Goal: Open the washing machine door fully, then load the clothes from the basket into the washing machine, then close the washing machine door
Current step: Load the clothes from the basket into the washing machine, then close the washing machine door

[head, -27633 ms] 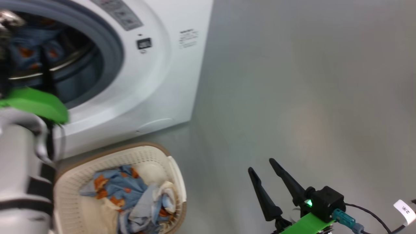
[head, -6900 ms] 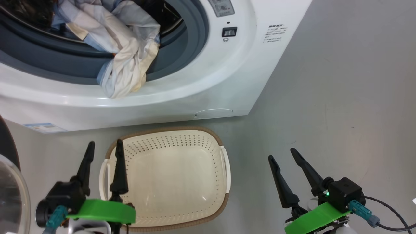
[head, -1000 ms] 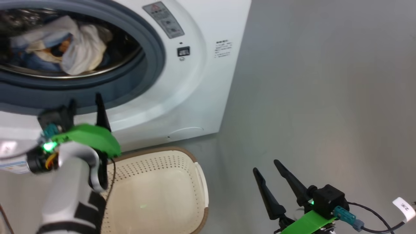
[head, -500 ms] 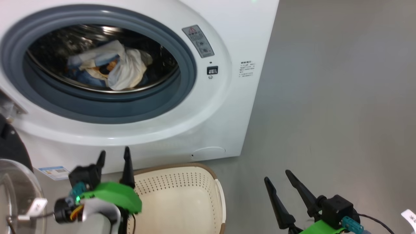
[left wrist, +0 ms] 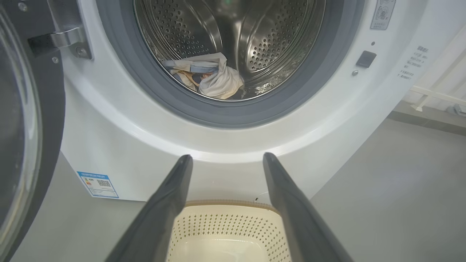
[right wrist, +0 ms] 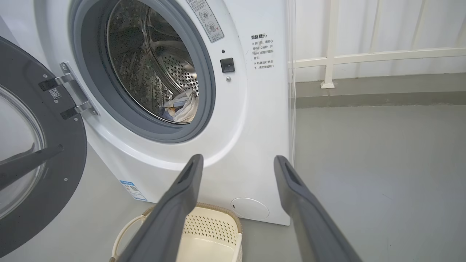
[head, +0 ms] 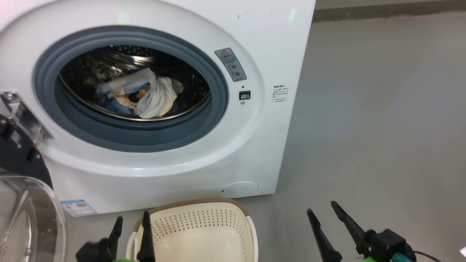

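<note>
The white washing machine stands open, its door swung out to the left on a metal hinge. The clothes lie low inside the steel drum; they also show in the wrist views, the clothes and the clothes. The cream basket sits on the floor below the opening, with nothing visible inside it. My left gripper is open at the basket's left rim. My right gripper is open over bare floor to the right.
A blue sticker marks the machine's lower left front. Grey floor stretches to the right. A white railing runs along the back wall behind the machine. The door's glass bowl bulges out at the left.
The head camera has tilted up, so the machine sits lower and fuller in view. My left arm has dropped back from the machine front to the basket's rim.
</note>
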`<state>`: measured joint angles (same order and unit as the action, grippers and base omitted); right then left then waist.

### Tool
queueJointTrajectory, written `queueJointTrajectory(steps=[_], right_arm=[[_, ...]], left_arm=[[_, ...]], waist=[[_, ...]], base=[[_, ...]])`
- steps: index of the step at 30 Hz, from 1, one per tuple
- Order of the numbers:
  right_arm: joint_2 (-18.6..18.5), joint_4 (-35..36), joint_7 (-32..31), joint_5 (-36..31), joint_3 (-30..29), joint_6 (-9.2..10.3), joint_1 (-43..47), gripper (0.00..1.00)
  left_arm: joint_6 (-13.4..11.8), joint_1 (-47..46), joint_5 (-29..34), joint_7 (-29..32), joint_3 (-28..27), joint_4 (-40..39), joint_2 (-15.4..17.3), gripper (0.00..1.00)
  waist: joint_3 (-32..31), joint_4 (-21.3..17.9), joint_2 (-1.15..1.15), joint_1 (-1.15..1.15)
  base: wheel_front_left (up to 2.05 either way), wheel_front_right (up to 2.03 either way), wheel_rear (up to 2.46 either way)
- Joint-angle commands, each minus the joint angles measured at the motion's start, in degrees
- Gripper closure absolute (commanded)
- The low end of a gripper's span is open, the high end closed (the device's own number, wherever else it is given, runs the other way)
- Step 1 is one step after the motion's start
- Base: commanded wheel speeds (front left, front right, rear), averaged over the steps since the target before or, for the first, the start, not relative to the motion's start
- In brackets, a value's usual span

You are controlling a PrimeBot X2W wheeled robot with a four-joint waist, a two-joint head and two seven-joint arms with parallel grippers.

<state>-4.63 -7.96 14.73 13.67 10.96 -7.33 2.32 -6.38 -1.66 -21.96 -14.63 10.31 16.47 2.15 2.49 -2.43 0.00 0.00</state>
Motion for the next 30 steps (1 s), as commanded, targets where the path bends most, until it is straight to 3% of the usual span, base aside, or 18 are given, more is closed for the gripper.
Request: queueJointTrajectory(steps=[1,13,30], right_arm=[[-0.58,1.52,0.27,-0.86,0.96,-0.16,0.52,0.0],[-1.21,2.56,0.27,-1.1,-0.69,-0.16,2.65,0.0],[-1.84,2.61,0.27,-0.93,-0.68,-0.16,3.42,0.0]], left_arm=[[-0.43,0.71,0.01,-0.37,-2.33,-2.64,0.74,0.0],[-0.72,9.25,0.36,-0.37,-5.15,-10.99,0.73,0.0],[-0.96,11.93,1.07,-0.37,-8.19,-12.51,0.73,0.0]], waist=[[-1.01,0.07,0.0,0.0],[-2.22,0.21,0.0,0.0],[-3.49,-0.25,0.0,0.0]], base=[[0.0,0.0,0.0],[0.0,0.0,0.0],[0.0,0.0,0.0]])
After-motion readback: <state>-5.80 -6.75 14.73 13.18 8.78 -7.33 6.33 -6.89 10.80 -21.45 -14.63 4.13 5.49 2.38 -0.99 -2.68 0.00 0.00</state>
